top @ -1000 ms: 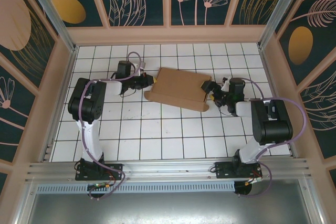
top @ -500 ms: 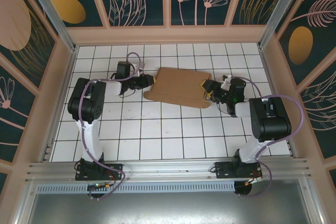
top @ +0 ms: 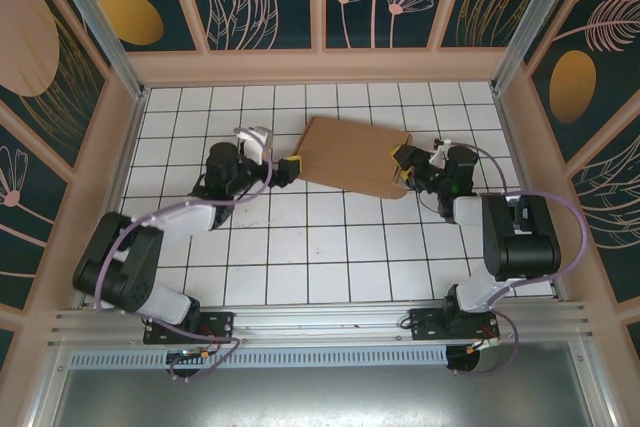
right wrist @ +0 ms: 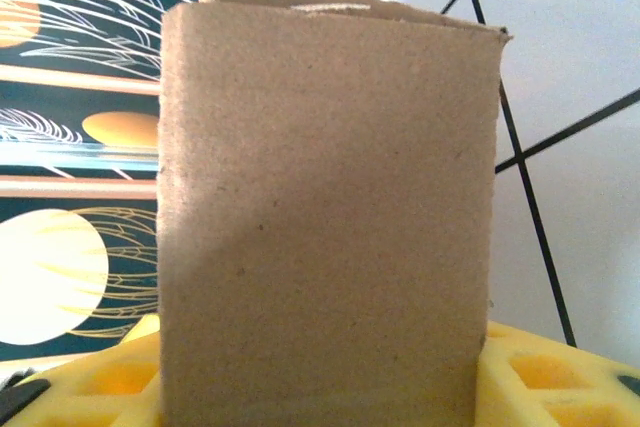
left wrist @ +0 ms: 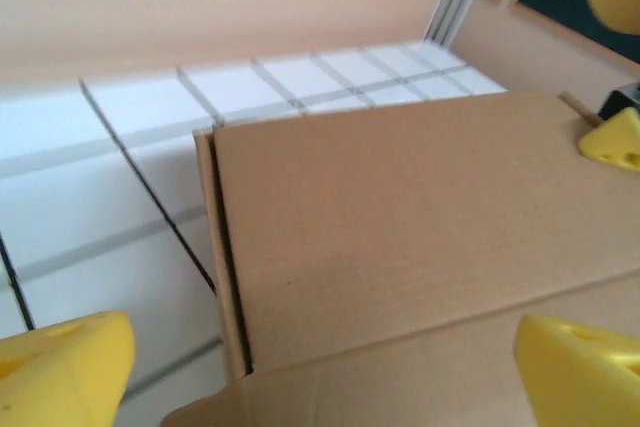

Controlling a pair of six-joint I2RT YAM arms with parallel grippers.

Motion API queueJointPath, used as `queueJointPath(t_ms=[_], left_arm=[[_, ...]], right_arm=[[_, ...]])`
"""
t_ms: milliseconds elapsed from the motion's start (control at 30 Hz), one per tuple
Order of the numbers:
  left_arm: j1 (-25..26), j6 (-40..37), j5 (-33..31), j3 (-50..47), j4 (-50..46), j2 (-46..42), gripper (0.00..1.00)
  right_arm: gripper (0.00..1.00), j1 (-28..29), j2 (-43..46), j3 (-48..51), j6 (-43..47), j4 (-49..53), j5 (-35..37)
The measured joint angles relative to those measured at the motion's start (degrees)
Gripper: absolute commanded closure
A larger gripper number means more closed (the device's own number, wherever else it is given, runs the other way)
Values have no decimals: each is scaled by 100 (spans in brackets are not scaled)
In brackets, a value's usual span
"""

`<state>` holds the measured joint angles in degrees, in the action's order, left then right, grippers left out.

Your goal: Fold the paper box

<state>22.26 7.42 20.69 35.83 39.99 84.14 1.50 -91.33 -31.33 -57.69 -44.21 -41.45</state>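
Top external view: left yellow fingers (top: 289, 163) spread just off the plain brown corrugated cardboard paper box (top: 352, 155), lying upper-centre on the white-tiled worktop (top: 300, 247), lid seemingly down; right yellow fingers (top: 403, 158) pinch its right end, tucking likely unfinished.

Bright, even light falls from above in the top view: the white table (top: 300, 247) is evenly lit, the box (top: 352, 157) casts a short soft shadow at its near edge, and all but the moving left arm is fairly sharp, though the corner posts (top: 97, 27) splay outward with lens distortion. In the left wrist view the left gripper (left wrist: 320, 347) has blurred fingers (left wrist: 60, 372), and the far wall (left wrist: 200, 7) is soft and washed pale. In the right wrist view the box face is shaded and grainy, the right gripper (right wrist: 320, 377) is out of focus, and pale wall patches glare at the left.
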Motion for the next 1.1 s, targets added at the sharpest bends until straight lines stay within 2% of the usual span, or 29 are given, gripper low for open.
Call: queueJointPath(t_ms=[133,300,500,667,867,1100], left_arm=[[72,-1163,-326,-717,702,-522,1],[389,-2778,-634,-1130,1325,-717,1],[623,-4809,-966,-1239,1934,-527,1],[901,-6098,-1187,-1237,2608,-33,2],[1071,-7031,-1268,-911,3204,791,1],[1097,-7451,-1257,-501,3829,1419,9]], right_arm=[[46,-267,249,0,-120,111,-118],[46,-505,678,0,-227,205,-282],[46,-634,1130,48,-354,221,-503],[46,-634,1397,179,-498,240,-612],[46,-634,1510,249,-723,197,-817],[46,-643,1513,415,-903,96,-946]])
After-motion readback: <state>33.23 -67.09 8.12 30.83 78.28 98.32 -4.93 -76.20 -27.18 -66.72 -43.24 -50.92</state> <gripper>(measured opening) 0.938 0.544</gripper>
